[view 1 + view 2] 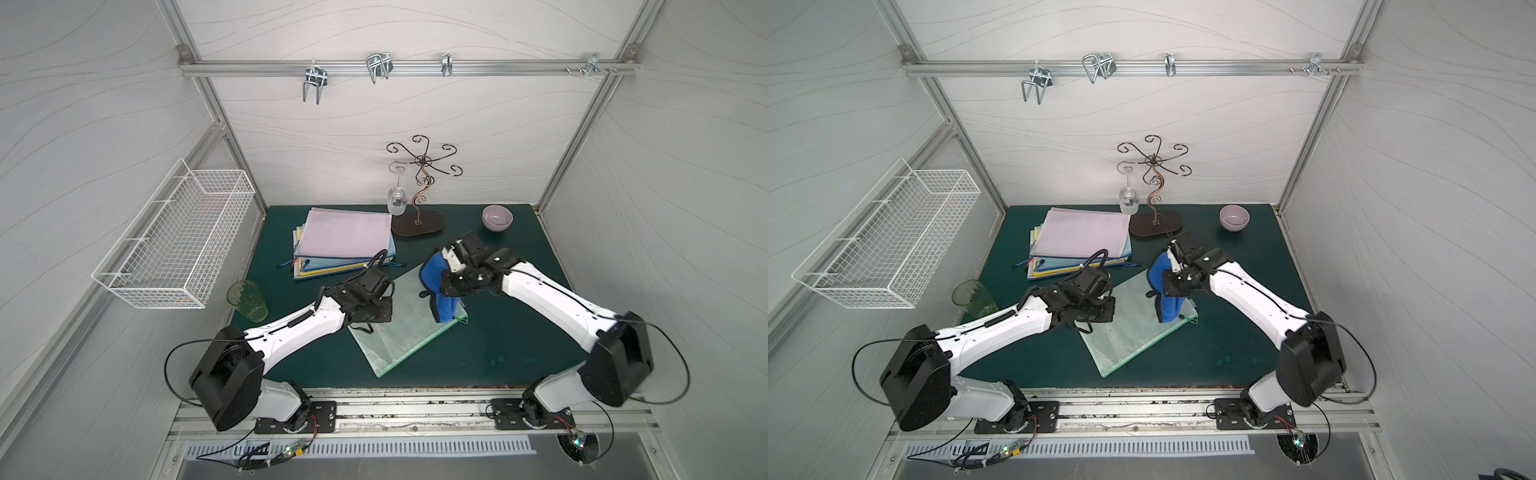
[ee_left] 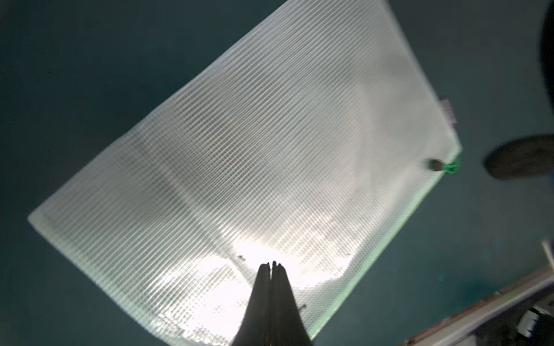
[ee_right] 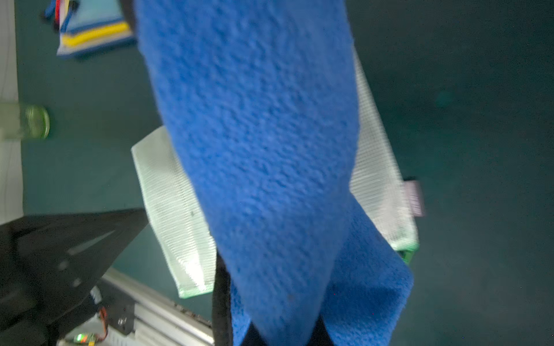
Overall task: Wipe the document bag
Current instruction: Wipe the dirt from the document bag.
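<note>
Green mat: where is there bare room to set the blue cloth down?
Barest: the front right patch between the document bag, the front rail and the right arm. A smaller strip beside the bowl. Crowded: back and left, with folder stack, glass stand, green cup.

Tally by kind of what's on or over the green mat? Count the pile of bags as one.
document bag, lying alone: 1
pile of document bags: 1
blue cloth: 1
green tumbler: 1
wine glass: 1
glass rack: 1
bowl: 1
Total: 7
</note>
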`<action>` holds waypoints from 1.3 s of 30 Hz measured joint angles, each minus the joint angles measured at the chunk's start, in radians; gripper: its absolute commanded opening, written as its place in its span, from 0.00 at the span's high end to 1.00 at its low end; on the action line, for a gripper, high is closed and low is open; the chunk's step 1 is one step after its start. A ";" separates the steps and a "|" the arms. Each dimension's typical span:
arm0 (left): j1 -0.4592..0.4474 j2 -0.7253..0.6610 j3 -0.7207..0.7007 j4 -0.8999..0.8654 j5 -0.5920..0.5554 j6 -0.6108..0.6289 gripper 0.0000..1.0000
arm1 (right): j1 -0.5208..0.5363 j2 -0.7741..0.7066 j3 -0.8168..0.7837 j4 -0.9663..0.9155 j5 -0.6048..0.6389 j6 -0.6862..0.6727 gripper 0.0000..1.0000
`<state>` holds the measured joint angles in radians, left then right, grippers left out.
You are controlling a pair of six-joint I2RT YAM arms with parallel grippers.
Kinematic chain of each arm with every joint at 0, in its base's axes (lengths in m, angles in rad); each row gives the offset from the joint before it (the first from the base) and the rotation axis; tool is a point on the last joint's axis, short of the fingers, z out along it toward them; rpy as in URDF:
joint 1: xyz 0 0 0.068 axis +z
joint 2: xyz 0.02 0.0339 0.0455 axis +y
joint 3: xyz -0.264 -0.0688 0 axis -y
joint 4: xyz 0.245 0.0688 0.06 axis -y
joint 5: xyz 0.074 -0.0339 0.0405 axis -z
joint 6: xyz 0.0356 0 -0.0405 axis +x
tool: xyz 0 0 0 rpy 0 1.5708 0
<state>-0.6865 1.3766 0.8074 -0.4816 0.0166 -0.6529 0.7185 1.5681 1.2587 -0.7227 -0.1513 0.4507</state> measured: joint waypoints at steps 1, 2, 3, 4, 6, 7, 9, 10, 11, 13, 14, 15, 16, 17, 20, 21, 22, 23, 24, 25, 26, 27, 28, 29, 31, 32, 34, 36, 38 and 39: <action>0.017 -0.003 -0.045 0.008 0.010 -0.028 1.00 | 0.032 0.040 0.012 0.017 -0.035 -0.003 1.00; 0.031 -0.005 -0.084 0.016 0.019 -0.052 1.00 | 0.063 0.080 0.025 0.032 -0.071 -0.005 1.00; 0.042 -0.007 -0.109 0.021 0.026 -0.069 1.00 | 0.087 0.113 0.038 0.043 -0.099 -0.007 1.00; 0.049 -0.007 -0.128 0.025 0.032 -0.088 1.00 | 0.114 0.150 0.055 0.055 -0.133 -0.006 1.00; 0.056 -0.007 -0.142 0.034 0.041 -0.117 1.00 | 0.153 0.216 0.084 0.088 -0.195 -0.004 1.00; 0.059 -0.010 -0.143 0.042 0.046 -0.133 1.00 | 0.169 0.246 0.094 0.106 -0.225 0.000 1.00; 0.065 -0.020 -0.156 0.069 0.049 -0.160 1.00 | 0.190 0.296 0.102 0.140 -0.276 0.016 1.00; 0.068 -0.028 -0.168 0.084 0.051 -0.173 1.00 | 0.196 0.323 0.103 0.154 -0.296 0.027 1.00; 0.073 -0.031 -0.181 0.096 0.054 -0.183 1.00 | 0.197 0.347 0.103 0.163 -0.309 0.035 1.00; 0.081 -0.029 -0.202 0.106 0.055 -0.198 1.00 | 0.196 0.388 0.103 0.167 -0.312 0.050 1.00; 0.084 -0.025 -0.209 0.107 0.056 -0.205 1.00 | 0.192 0.404 0.101 0.164 -0.303 0.056 1.00; 0.086 -0.019 -0.212 0.107 0.056 -0.210 1.00 | 0.188 0.414 0.098 0.160 -0.292 0.060 1.00; 0.088 -0.013 -0.212 0.109 0.059 -0.216 1.00 | 0.182 0.417 0.090 0.155 -0.278 0.066 1.00; 0.089 -0.010 -0.212 0.119 0.060 -0.218 1.00 | 0.170 0.417 0.075 0.149 -0.261 0.074 1.00; 0.089 -0.001 -0.212 0.141 0.066 -0.224 1.00 | 0.112 0.395 0.042 0.111 -0.187 0.081 1.00; 0.089 0.001 -0.212 0.145 0.068 -0.224 1.00 | 0.089 0.378 0.034 0.094 -0.151 0.082 1.00; 0.089 0.002 -0.212 0.148 0.070 -0.224 1.00 | 0.063 0.353 0.026 0.074 -0.100 0.082 1.00; 0.089 0.003 -0.212 0.149 0.071 -0.223 1.00 | 0.032 0.319 0.016 0.053 -0.040 0.082 1.00; 0.089 0.003 -0.212 0.149 0.071 -0.223 1.00 | 0.012 0.290 0.011 0.037 0.002 0.082 1.00; 0.089 0.002 -0.212 0.149 0.072 -0.222 1.00 | -0.013 0.252 0.007 0.019 0.055 0.081 1.00; 0.089 0.002 -0.212 0.148 0.073 -0.222 1.00 | -0.036 0.213 0.006 0.006 0.104 0.076 1.00; 0.089 0.001 -0.212 0.148 0.073 -0.220 1.00 | -0.047 0.187 0.012 -0.001 0.130 0.071 1.00; 0.089 0.000 -0.212 0.147 0.072 -0.219 1.00 | -0.048 0.173 0.034 -0.015 0.144 0.059 1.00; 0.089 -0.001 -0.212 0.147 0.072 -0.217 1.00 | -0.037 0.179 0.076 -0.035 0.143 0.045 1.00; 0.089 -0.002 -0.212 0.144 0.071 -0.214 1.00 | 0.010 0.243 0.195 -0.048 0.108 0.014 1.00; 0.089 -0.003 -0.212 0.142 0.070 -0.212 1.00 | 0.043 0.290 0.257 -0.038 0.070 -0.001 1.00; 0.089 -0.006 -0.212 0.135 0.069 -0.211 1.00 | 0.110 0.384 0.351 -0.008 -0.016 -0.017 1.00; 0.089 -0.011 -0.212 0.126 0.069 -0.211 1.00 | 0.161 0.466 0.387 0.033 -0.108 -0.011 1.00; 0.089 -0.018 -0.212 0.116 0.066 -0.211 1.00 | 0.198 0.536 0.381 0.060 -0.200 0.006 1.00; 0.089 -0.021 -0.212 0.113 0.064 -0.212 1.00 | 0.204 0.559 0.377 0.060 -0.226 0.014 1.00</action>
<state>-0.5972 1.3556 0.5953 -0.3687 0.0811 -0.8646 0.9222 2.1273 1.6352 -0.6628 -0.3771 0.4644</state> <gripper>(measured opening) 0.048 0.092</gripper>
